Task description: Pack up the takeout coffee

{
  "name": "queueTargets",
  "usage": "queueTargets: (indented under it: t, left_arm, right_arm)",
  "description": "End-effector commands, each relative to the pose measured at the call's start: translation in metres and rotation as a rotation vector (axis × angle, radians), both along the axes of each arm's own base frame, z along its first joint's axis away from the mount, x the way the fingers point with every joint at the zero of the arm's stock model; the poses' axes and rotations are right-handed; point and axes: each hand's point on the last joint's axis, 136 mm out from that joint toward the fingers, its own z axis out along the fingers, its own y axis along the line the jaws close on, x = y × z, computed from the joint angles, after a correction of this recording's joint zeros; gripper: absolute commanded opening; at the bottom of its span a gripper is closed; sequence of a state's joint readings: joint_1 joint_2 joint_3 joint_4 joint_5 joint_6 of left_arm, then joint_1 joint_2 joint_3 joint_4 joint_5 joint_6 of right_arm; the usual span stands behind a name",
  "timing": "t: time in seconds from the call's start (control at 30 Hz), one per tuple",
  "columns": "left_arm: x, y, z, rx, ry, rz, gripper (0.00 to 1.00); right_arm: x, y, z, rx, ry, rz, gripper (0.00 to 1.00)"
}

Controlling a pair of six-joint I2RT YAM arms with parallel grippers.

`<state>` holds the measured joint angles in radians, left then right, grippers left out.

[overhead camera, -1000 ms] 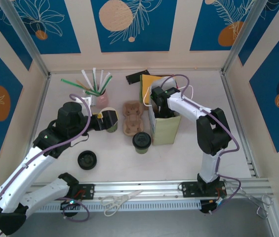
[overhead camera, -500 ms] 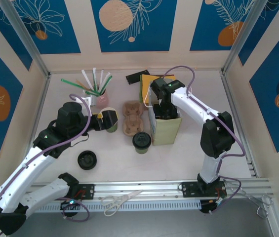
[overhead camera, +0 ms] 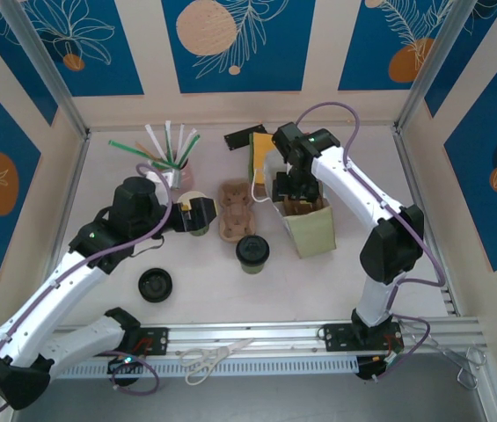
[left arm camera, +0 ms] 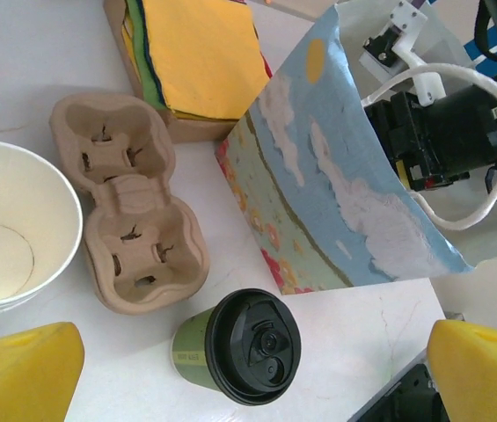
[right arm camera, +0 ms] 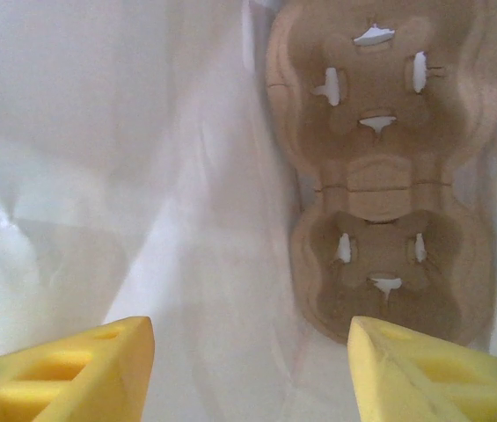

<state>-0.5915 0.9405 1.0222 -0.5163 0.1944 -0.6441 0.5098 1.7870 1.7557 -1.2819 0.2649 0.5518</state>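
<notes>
1. A pale tabletop [overhead camera: 204, 281] is enclosed by cream walls hung with blue leaf-patterned panels [overhead camera: 237, 40]. A metal rail [overhead camera: 274, 334] is fixed along the near edge.
2. The takeout coffee [overhead camera: 252, 252] is stood upright on the tabletop, just beside the cardboard carrier [overhead camera: 235, 209] and near the paper bag [overhead camera: 311, 230].
3. Small print [left arm camera: 188, 356] is seen on its green side, too small to be read.
4. The left gripper [overhead camera: 195, 211] is spread wide, with nothing held.
5. The right gripper [right arm camera: 248, 360] is held inside the bag, jaws apart, with nothing clasped.

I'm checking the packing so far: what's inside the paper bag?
A brown pulp cup carrier, its pockets empty, is inside the paper bag, and the open right claw is inside too. Whatever lies beneath the carrier is covered.
</notes>
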Motion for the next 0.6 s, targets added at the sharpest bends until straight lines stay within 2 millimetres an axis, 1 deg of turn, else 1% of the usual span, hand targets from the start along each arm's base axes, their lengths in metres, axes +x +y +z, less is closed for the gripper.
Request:
queueTargets:
  t: [0.0,0.13,0.23,0.57]
  left_arm:
    - [-0.003,-0.009,0.024,-0.035,-0.059,-0.057,1.0]
    - [-0.002,-0.011,0.025,-0.038,-0.061,-0.065,1.0]
    - [-0.002,-0.011,0.026,-0.035,-0.063,-0.066,1.0]
    - [-0.003,-0.014,0.026,-0.04,-0.051,-0.083,1.0]
  right_arm:
    - [-0.007,-0.007,0.022,0.024,-0.023,-0.026,0.6]
    - [-0.009,-0.01,0.015,0.021,-0.007,-0.035,0.6]
    - [-0.009,-0.009,0.016,0.021,-0.009,-0.036,0.6]
    - [-0.008,-0.014,0.035,-0.002,-0.038,-0.056,0.6]
